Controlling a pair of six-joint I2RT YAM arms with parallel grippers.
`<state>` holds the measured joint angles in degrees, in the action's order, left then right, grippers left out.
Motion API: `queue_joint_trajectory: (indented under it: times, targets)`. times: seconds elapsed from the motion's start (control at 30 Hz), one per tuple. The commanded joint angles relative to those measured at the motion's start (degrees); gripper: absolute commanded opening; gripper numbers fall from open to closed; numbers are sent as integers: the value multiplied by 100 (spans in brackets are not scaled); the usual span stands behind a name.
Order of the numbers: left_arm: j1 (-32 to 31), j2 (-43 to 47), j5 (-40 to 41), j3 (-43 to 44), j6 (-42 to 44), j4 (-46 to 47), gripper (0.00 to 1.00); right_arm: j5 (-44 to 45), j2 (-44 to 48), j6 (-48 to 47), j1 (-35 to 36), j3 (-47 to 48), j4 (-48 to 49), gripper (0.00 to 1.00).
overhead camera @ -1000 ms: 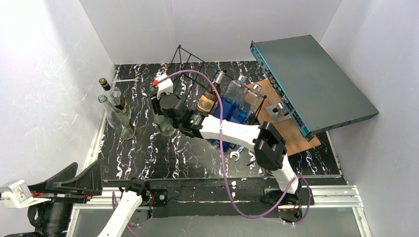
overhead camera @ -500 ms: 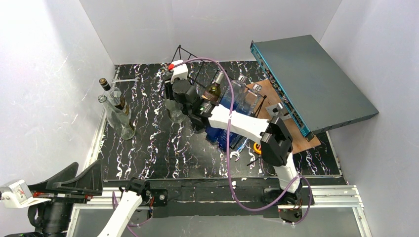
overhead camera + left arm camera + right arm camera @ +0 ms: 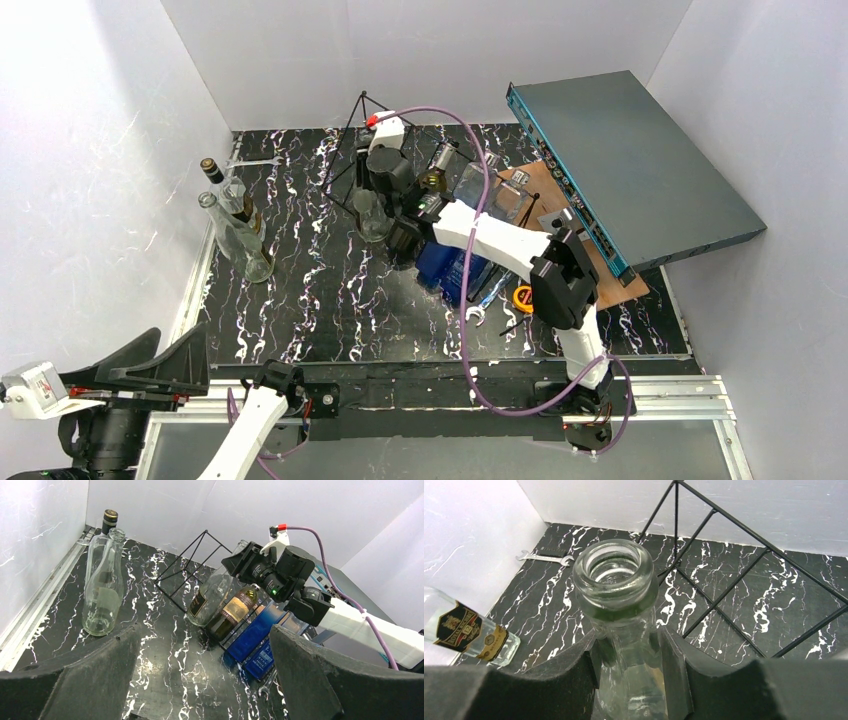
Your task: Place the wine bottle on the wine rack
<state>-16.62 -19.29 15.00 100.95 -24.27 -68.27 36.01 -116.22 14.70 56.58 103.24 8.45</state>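
My right gripper [image 3: 380, 192] is shut on the neck of a clear glass wine bottle [image 3: 371, 220] and holds it tilted at the left end of the wine rack [image 3: 362, 108], a black wire frame. In the right wrist view the bottle's open mouth [image 3: 616, 574] rises above the fingers [image 3: 574, 680], with the rack's wires [image 3: 724, 580] just beyond. The left wrist view shows the bottle [image 3: 210, 597] leaning against the rack [image 3: 192, 560]. My left gripper [image 3: 202, 640] is open and empty, high at the near left.
A dark bottle with a gold label [image 3: 236, 609] and blue bottles [image 3: 256, 630] lie on the rack. Two bottles [image 3: 235, 225] stand by the left wall. A wrench [image 3: 478, 315], a yellow tape measure [image 3: 522, 297], a wooden board [image 3: 570, 245] and a grey box [image 3: 630, 160] are on the right.
My right gripper has carried the clear bottle back and to the right, up to the rack's left end. The left arm has not moved.
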Motion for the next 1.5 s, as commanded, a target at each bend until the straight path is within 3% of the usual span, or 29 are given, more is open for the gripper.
queue_joint_trajectory:
  times: [0.0,0.7,0.97,1.3,1.47]
  targets:
    - [-23,-155,-73,-11,2,6,99,73,400,402,-213,422,942,1]
    - [-22,-141,34,-162,72,13,99,-168,-73,1584,-772,296,348,1]
    - [-34,-154,29,-300,98,92,99,-423,-390,2710,-1095,628,-815,1]
    - [-76,-131,90,-373,118,103,99,-436,-1038,3009,-1242,1683,-2271,1]
    - [-86,-161,90,-355,124,120,99,-258,-989,3014,-1238,1595,-2251,13]
